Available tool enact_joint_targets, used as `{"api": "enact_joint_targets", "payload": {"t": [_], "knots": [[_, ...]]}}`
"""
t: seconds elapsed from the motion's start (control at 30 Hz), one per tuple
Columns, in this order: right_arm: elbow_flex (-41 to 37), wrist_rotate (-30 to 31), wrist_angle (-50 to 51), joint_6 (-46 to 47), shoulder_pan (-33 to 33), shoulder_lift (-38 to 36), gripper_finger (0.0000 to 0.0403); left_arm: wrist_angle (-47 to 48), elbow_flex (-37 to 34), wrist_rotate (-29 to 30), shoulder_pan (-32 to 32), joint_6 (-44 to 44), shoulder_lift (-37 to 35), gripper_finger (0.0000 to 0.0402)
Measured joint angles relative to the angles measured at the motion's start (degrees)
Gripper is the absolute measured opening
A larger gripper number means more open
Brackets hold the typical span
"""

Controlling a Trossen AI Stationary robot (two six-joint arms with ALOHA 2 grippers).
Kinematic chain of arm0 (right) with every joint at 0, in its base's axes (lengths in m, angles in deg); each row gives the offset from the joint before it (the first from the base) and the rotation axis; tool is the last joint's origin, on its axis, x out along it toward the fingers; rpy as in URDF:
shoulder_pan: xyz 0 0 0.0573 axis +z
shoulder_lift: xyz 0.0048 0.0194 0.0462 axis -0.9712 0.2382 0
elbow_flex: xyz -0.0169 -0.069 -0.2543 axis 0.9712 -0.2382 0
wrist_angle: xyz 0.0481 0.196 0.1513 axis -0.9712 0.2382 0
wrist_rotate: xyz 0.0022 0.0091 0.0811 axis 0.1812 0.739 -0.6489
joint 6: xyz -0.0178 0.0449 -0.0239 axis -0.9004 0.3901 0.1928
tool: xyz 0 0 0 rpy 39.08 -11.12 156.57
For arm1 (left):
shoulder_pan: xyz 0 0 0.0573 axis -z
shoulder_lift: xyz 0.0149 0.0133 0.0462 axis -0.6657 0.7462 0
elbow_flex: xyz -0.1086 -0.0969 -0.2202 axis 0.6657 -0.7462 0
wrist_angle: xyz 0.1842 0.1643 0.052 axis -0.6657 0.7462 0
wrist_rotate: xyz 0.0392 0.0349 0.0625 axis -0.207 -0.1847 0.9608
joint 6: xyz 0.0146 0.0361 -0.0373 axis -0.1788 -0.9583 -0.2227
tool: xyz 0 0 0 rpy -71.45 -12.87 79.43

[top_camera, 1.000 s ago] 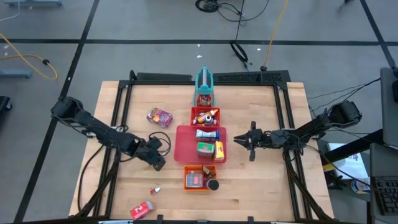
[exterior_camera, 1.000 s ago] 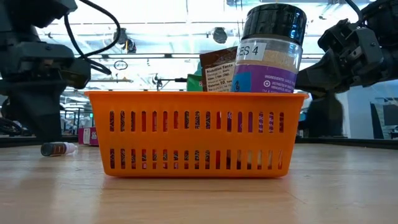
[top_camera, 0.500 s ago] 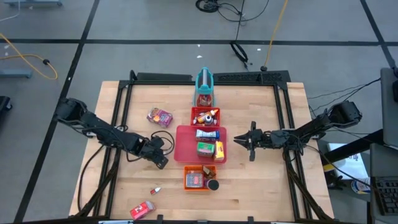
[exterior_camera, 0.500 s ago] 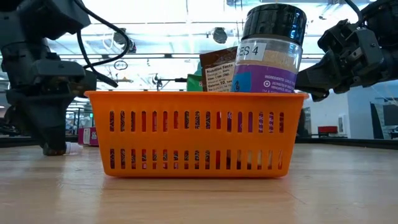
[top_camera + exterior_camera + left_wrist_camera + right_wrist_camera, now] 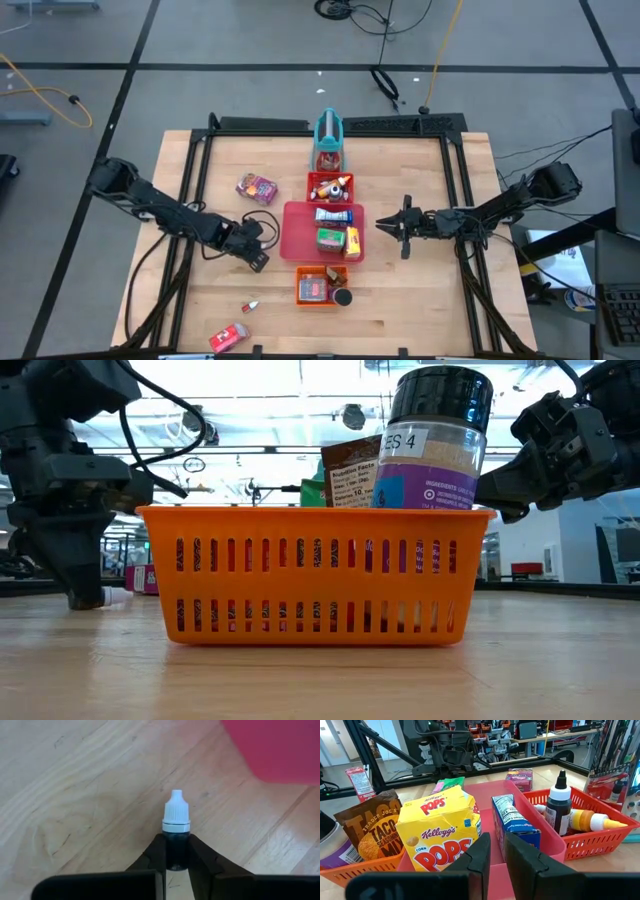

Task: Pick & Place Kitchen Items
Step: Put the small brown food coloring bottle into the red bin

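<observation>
Now the left gripper (image 5: pixel 176 865) pinched a tiny bottle (image 5: pixel 176 834) on the worktop (image 5: pixel 75 795); held so low, it might slip out.

Trays in a line down the counter's (image 5: pixel 420 300) middle, stand (image 5: pixel 329 130) at 12 o'clock, packet (image 5: pixel 256 187) toward 10, small box (image 5: pixel 229 336) and tiny bottle (image 5: pixel 250 305) toward 7.
</observation>
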Motion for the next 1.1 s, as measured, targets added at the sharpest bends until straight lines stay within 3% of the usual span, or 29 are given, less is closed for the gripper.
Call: {"api": "enact_joint_targets", "payload": {"t": [0.37,0.7,0.97,1.1], "knots": [[0.0,0.0,0.03,0.05,0.0,0.0,0.0047,0.78,-0.24,5.78,1.34,-2.56,-7.62,0.0027],[0.0,0.01,0.05,0.66,0.0,0.0,0.0047,4.53,-0.15,9.85,-1.31,-5.65,-15.14,0.0028],[0.0,0.04,-0.02,1.51,-0.11,0.0,0.0047,-0.98,-0.09,11.37,-7.19,-15.42,-18.53,0.0031],[0.01,0.18,-0.13,1.51,-0.11,0.0,0.0047,-8.13,-0.09,11.02,-11.25,-21.72,-18.55,0.0032]]}}
